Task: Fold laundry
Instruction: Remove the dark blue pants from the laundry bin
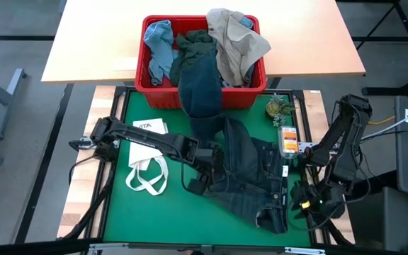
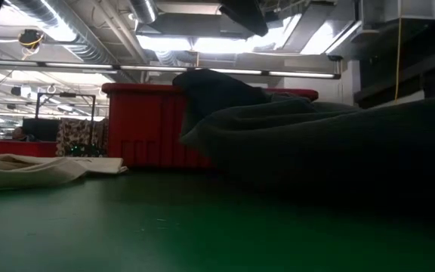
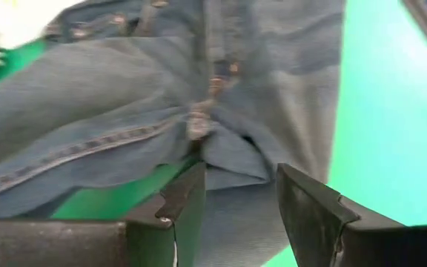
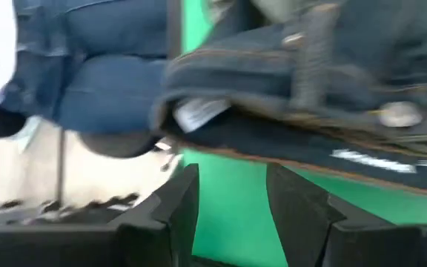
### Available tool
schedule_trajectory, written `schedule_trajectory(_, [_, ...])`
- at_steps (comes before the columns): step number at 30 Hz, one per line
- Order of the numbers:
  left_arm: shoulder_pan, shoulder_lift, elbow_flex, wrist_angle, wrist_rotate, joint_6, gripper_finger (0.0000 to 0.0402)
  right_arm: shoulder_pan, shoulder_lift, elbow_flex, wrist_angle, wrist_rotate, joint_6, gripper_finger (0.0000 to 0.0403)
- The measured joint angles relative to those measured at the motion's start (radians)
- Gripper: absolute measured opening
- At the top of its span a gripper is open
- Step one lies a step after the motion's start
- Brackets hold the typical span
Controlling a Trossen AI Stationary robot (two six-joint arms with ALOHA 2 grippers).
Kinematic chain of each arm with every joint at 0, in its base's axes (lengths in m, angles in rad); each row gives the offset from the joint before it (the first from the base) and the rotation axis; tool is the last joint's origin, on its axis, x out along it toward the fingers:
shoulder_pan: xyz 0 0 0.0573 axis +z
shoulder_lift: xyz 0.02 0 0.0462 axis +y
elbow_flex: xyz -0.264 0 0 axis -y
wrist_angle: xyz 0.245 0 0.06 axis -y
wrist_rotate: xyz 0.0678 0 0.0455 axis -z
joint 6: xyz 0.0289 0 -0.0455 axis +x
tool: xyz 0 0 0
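Dark navy jeans (image 1: 250,170) lie spread on the green mat, and one leg (image 1: 198,88) runs up over the near wall of the red bin (image 1: 147,78). My left gripper (image 1: 202,170) is open at the jeans' left edge; in the left wrist view the gripper (image 3: 236,200) has its fingers on either side of a fold near the crotch seam (image 3: 199,122). My right gripper (image 1: 304,202) is open at the jeans' right edge; in the right wrist view the gripper (image 4: 232,200) has bare mat between its fingers, just short of the waistband (image 4: 310,89).
The red bin holds a light blue piece (image 1: 159,42), a dark green-grey piece (image 1: 193,46) and a beige piece (image 1: 236,39). A white tote bag (image 1: 147,152) lies on the mat's left. An orange item (image 1: 287,140) and a small green thing (image 1: 275,108) sit far right.
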Motion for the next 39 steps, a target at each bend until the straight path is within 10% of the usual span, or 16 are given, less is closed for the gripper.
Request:
schedule_trajectory(17, [0.162,-0.081,0.000,-0.027,-0.067,0.003,0.0160,-0.440,-0.173,0.000,-0.416,0.277,-0.454,0.0159])
schedule_trajectory(39, [0.202,-0.081,0.000,-0.026,-0.064,0.102,0.0160,-1.318,-0.074,0.000,-0.426,-0.015,-1.225,0.0159])
